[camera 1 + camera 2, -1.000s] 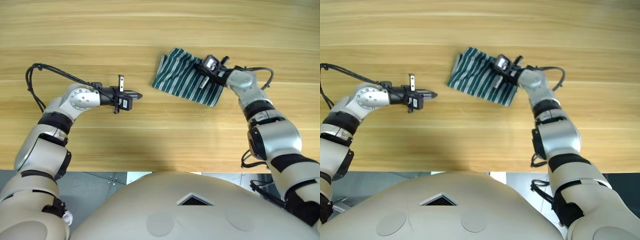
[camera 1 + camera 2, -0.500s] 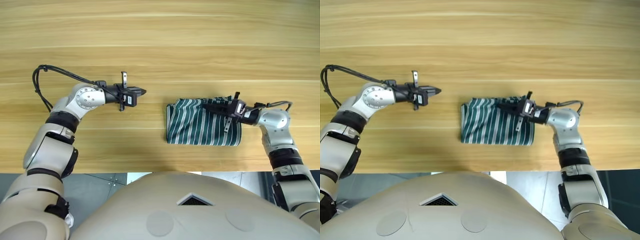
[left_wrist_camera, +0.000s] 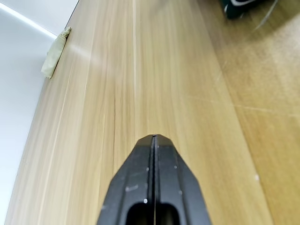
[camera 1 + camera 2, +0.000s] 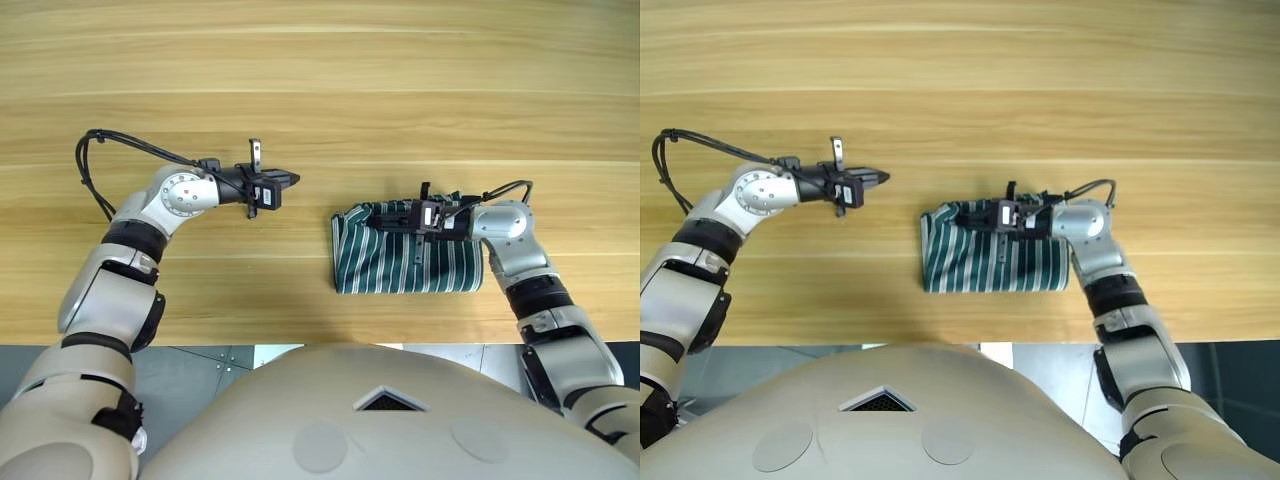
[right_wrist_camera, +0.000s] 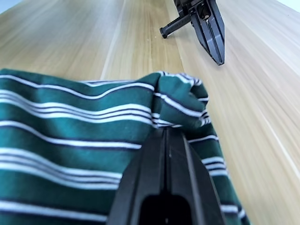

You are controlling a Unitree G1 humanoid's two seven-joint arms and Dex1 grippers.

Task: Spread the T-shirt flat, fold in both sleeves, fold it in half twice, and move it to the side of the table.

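**A:** Quick, what's changed?

**B:** A second ago the folded T-shirt (image 4: 410,262) was farther out, near the desk (image 4: 320,80) centre. My right arm has dragged it to about 4 o'clock, close to the near edge. It hasn't moved in the last half second.

**A:** And the right claw (image 4: 380,218)?

**B:** It's slid from the shirt's 3 o'clock end to its 12 o'clock edge. The fingers are pressed together with the tips on the cloth. I can't tell if any fabric is pinched.

**A:** Left?

**B:** The left claw (image 4: 290,180) is closed on nothing. It's over bare desk at the shirt's 10 o'clock, well apart, and has crept slightly outward.

**A:** So the task?

**B:** I judge the folding done and the side move nearly finished. Letting go is what's left.

**A:** Any labels?

**B:** Only stripes, no writing I can read.
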